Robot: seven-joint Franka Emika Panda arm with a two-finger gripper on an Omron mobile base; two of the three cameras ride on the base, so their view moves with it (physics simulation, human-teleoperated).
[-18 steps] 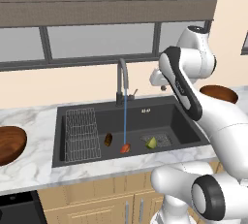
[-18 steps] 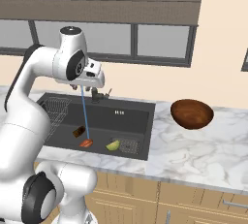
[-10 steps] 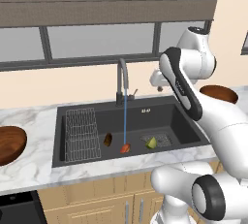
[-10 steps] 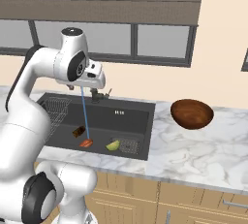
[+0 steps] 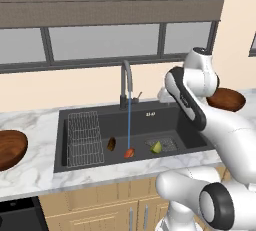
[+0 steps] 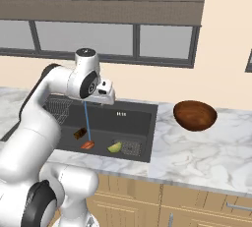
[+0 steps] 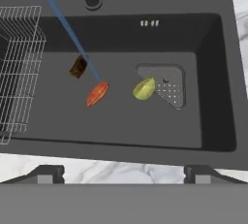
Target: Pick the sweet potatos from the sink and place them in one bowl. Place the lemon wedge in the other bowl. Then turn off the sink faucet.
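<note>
Two sweet potatos (image 7: 97,93) plus 1 lemon wedge (image 7: 144,88) lie mid-floor of the sink (image 7: 213,72), 2 bowls wait empty: one bowl (image 5: 11,147) at table's left edge, other bowl (image 6: 195,115) right. Our fingers (image 7: 123,173), clenched a sec ago, have spread wide, holding nothing, so first pick is next. Sink faucet (image 5: 126,85) runs.

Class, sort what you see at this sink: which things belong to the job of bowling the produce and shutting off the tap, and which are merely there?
Belong to the job:
dark brown sweet potato
orange-red sweet potato
lemon wedge
left bowl
right bowl
sink faucet
sink

Merely there:
wire rack
drain grate
window
</note>
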